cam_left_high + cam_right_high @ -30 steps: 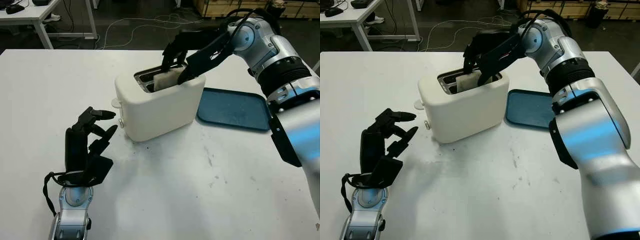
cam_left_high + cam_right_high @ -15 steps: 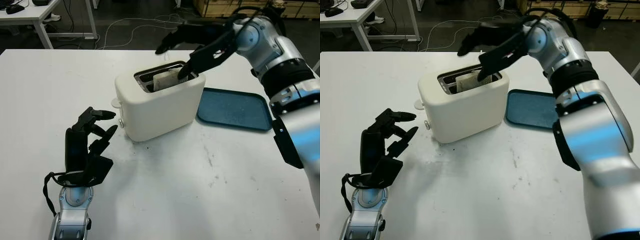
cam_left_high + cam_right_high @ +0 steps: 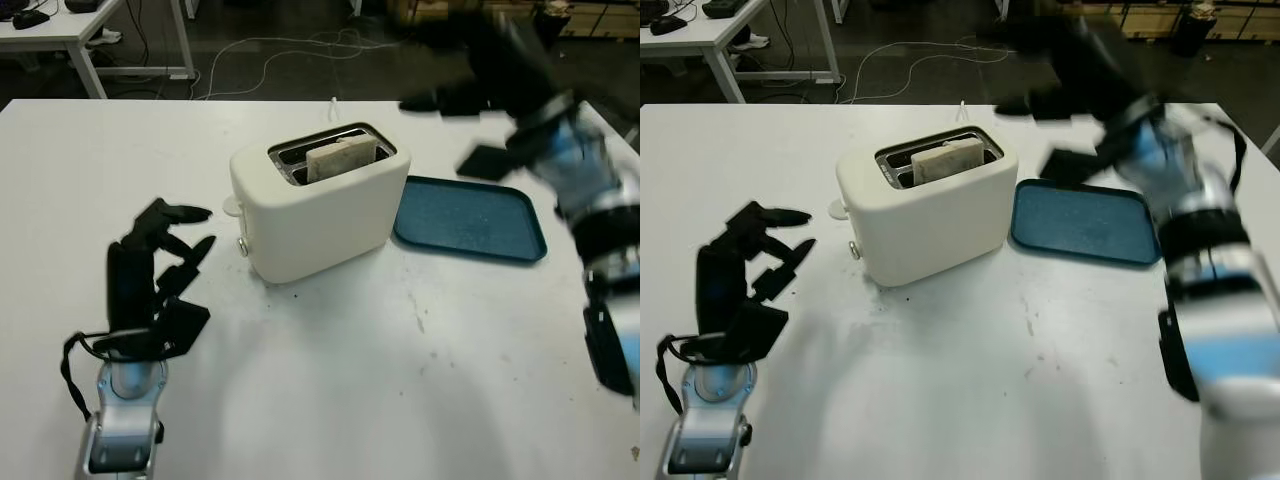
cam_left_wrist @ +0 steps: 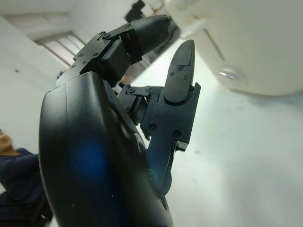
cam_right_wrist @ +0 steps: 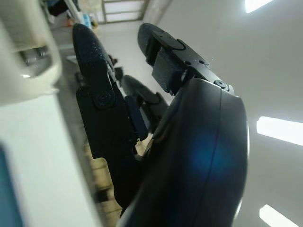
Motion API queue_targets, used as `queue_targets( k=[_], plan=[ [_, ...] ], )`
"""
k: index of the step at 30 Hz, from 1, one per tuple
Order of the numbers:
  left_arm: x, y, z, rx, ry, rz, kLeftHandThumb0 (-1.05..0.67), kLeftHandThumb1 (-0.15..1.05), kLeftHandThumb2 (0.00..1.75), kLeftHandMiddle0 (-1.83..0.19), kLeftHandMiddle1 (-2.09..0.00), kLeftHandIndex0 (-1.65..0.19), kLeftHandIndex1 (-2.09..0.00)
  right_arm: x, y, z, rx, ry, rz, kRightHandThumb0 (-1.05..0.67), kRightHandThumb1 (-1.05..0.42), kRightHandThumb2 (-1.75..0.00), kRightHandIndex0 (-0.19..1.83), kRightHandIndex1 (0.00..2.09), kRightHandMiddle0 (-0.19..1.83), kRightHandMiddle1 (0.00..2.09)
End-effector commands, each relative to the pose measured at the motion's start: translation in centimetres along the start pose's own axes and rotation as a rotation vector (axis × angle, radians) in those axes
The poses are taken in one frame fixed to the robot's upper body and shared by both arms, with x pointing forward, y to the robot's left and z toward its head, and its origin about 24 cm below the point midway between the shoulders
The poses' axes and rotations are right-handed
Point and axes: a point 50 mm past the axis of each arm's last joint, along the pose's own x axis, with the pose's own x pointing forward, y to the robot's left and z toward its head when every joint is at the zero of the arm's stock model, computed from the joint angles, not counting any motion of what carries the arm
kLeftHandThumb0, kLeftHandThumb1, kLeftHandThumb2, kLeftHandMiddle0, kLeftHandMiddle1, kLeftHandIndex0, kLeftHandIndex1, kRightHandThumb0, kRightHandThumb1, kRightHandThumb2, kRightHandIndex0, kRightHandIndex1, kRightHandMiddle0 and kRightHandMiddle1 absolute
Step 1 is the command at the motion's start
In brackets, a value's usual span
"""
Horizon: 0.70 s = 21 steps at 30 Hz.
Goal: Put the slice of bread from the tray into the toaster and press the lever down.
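A slice of bread (image 3: 340, 158) stands in the nearer slot of the cream toaster (image 3: 320, 215), its top edge poking out. The toaster's lever (image 3: 232, 207) juts from its left end, above a small knob (image 3: 242, 247). The blue tray (image 3: 470, 220) lies bare to the right of the toaster. My right hand (image 3: 465, 100) is open in the air, above the tray's far edge and to the right of the toaster, blurred by motion. My left hand (image 3: 165, 250) is open and held upright over the table, left of the toaster's lever end and apart from it.
The white table (image 3: 350, 380) stretches wide in front of the toaster. Beyond its far edge are a dark floor with cables (image 3: 290, 50) and another white desk (image 3: 60, 25). The left wrist view shows the toaster's end (image 4: 246, 42) close by.
My right hand has let go of the bread and swung up and to the right, away from the toaster. The bread stays in the slot. My left hand has shifted slightly left.
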Motion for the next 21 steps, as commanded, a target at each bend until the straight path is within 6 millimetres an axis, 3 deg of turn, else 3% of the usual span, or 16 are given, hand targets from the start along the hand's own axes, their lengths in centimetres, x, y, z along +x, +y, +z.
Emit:
queue_targets(
  k=[1, 12, 16, 21],
  plan=[
    [0.7, 0.4, 0.6, 0.023, -0.052, 0.005, -0.23, 0.92, 0.12, -0.7, -1.57, -0.64, -0.92, -1.9, 0.4, -0.3, 0.077, 0.025, -0.061, -0.57, -0.88, 0.0, 0.93, 0.25, 0.88, 0.04],
    [2.1, 1.0, 1.0, 0.07, -0.097, -0.017, -0.26, 0.92, 0.07, -0.7, -1.51, -0.69, -0.85, -11.3, 4.7, 0.1, 0.495, 0.322, -0.243, -0.55, -0.87, 0.0, 1.05, 0.09, 0.93, 0.02],
    [2.5, 1.7, 1.3, 0.119, -0.116, -0.018, -0.28, 0.92, 0.05, -0.67, -1.56, -0.71, -0.81, -12.5, 6.2, 1.5, 0.629, 0.433, -0.333, -0.46, -0.85, 0.0, 1.09, 0.05, 1.01, 0.03],
    [3.4, 2.7, 1.9, 0.137, -0.179, -0.029, -0.25, 0.92, 0.03, -0.64, -1.54, -0.74, -0.78, -13.1, 8.4, 1.9, 0.773, 0.542, -0.324, -0.47, -0.84, 0.0, 1.16, 0.06, 1.04, 0.02]
  ],
)
